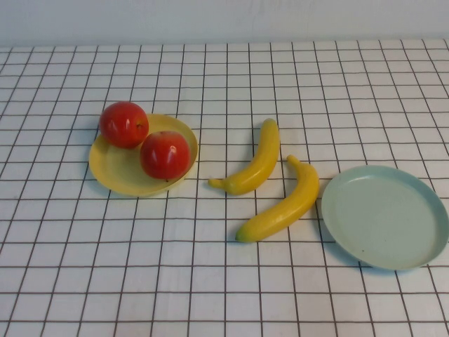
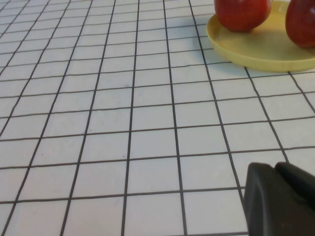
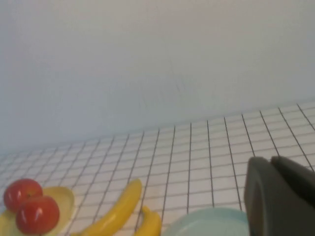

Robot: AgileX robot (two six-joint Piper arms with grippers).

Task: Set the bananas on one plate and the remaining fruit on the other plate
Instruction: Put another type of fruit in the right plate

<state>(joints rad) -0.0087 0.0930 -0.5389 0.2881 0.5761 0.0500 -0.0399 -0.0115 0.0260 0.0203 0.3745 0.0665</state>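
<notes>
Two red apples sit on the yellow plate at the left. Two yellow bananas lie on the cloth in the middle, side by side. The pale blue-green plate at the right is empty. Neither arm shows in the high view. My left gripper hangs over bare cloth, fingers together and empty, short of the yellow plate. My right gripper is raised near the blue-green plate, fingers together and empty, with the bananas beyond.
A white cloth with a black grid covers the whole table. A plain pale wall stands along the far edge. Open cloth lies in front of the plates and bananas.
</notes>
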